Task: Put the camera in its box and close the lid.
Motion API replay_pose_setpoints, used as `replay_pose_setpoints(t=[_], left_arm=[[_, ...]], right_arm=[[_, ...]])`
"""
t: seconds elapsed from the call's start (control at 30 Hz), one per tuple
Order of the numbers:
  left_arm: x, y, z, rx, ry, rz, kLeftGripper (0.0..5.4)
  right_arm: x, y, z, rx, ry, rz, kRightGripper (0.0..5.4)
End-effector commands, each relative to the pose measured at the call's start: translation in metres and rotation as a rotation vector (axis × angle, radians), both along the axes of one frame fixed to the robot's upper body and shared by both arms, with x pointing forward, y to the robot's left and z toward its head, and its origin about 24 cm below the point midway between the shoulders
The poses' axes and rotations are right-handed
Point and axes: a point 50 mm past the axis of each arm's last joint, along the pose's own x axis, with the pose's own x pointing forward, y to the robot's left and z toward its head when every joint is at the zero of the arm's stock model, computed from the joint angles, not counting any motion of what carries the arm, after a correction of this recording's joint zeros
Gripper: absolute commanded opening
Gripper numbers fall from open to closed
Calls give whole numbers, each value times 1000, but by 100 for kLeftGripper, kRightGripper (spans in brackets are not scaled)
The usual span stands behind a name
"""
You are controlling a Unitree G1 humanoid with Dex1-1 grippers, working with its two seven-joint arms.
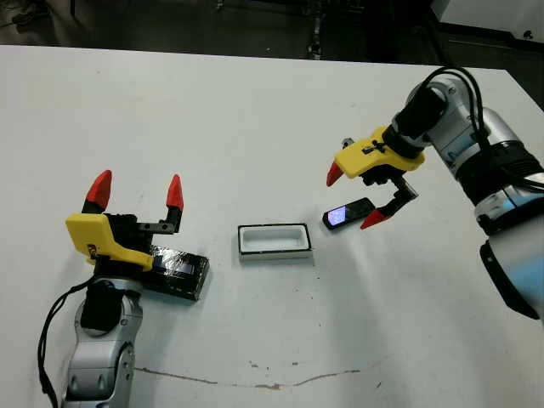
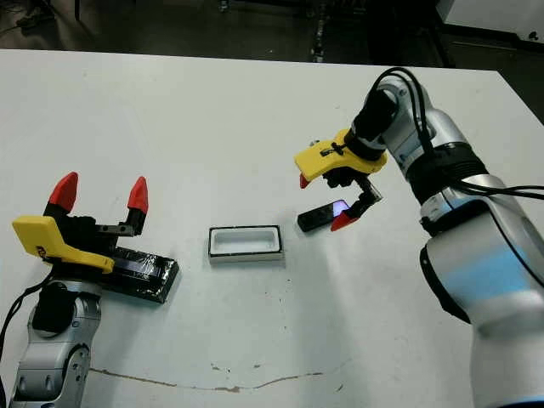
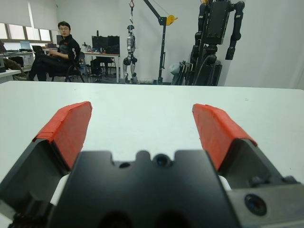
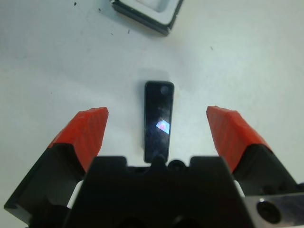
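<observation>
White counter (image 1: pixel 255 110): camera (image 1: pixel 348 212) lies flat between spread right pincer (image 1: pixel 354 197) fingers; left pincer (image 1: pixel 136 193) open; box (image 1: pixel 274 240) apart.

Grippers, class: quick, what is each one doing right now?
Left gripper: open, holding nothing.
Right gripper: open, straddling the camera, not gripping it.

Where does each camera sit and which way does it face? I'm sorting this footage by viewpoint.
Left and right eye views: on the head, looking forward and down at the table; both arms show.
Left wrist view: looks level over the table toward a seated person; open left gripper shows.
Right wrist view: looks down at the camera; open right gripper shows.
Shared: the eye views and the right wrist view both show the camera and the box.
</observation>
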Motion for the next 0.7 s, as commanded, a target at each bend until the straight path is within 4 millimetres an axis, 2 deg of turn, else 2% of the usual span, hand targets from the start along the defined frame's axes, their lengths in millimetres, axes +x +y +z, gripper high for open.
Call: replay_pose_setpoints(t=[0.03, 0.7], left_arm=[[-1, 2, -2, -10, 18, -2, 540], [-1, 1, -3, -2, 15, 4, 540]], right_arm=[[0, -3, -8, 8, 0, -19, 538], [2, -8, -20, 0, -16, -65, 538]])
